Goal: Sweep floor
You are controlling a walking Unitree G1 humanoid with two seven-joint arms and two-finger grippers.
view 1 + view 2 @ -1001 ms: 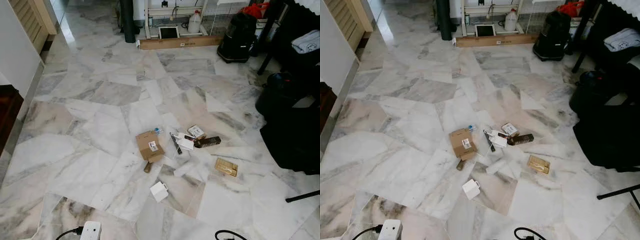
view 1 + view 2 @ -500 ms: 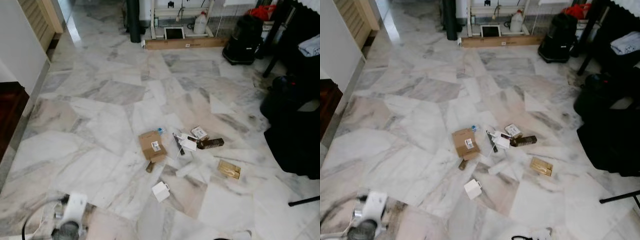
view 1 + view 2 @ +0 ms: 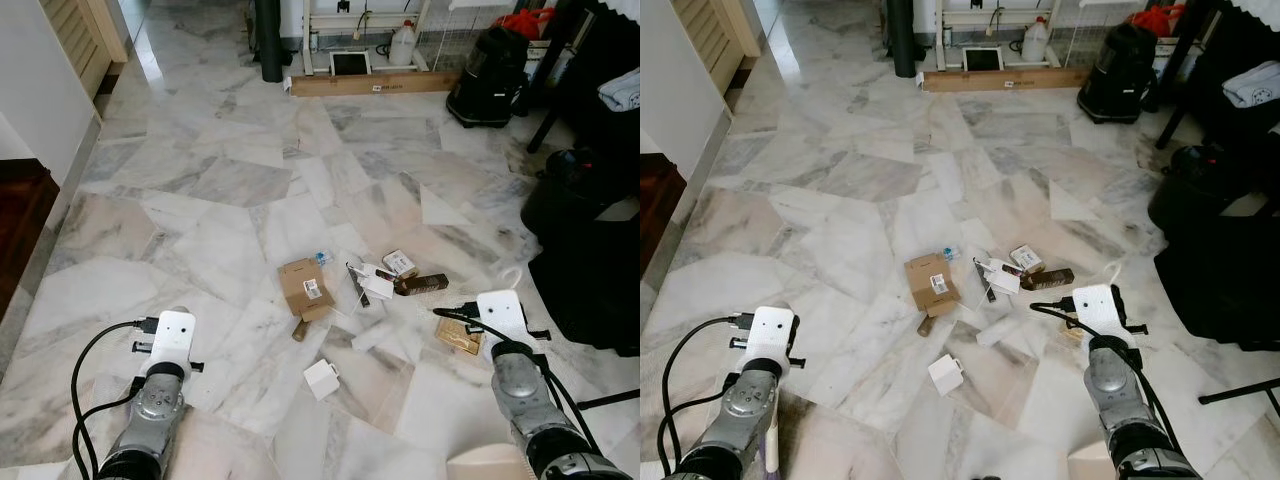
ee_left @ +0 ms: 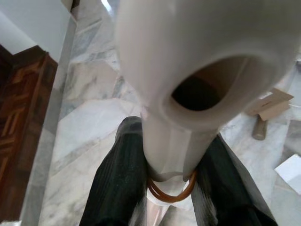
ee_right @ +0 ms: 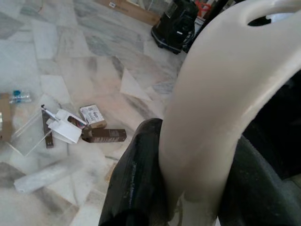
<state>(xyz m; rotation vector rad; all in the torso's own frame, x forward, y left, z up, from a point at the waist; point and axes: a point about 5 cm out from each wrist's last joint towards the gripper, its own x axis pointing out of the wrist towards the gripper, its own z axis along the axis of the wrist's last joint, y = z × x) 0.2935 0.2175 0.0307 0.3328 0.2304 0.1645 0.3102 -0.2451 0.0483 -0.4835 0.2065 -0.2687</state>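
Litter lies in a loose cluster mid-floor: a cardboard box (image 3: 304, 288), a small white box (image 3: 321, 380), a dark bar (image 3: 420, 284), a gold packet (image 3: 455, 335), white cards (image 3: 375, 287) and a clear wrapper (image 3: 368, 337). My left arm (image 3: 160, 370) is raised at the lower left. Its gripper (image 4: 171, 183) is shut on a cream handle (image 4: 188, 70) with a hanging hole and an orange band. My right arm (image 3: 510, 350) rises at the lower right, beside the gold packet. That gripper (image 5: 197, 188) is shut on a curved cream handle (image 5: 211, 103).
A black vacuum (image 3: 487, 78), a long cardboard box (image 3: 375, 84) and a white jug (image 3: 403, 45) stand at the far end. Black bags (image 3: 590, 270) line the right side. A white wall (image 3: 40, 90) and dark wooden floor (image 3: 20, 230) border the left.
Both arms have come up into the head views from the bottom edge, each with its handle. The camera has shifted slightly; the litter has not moved.
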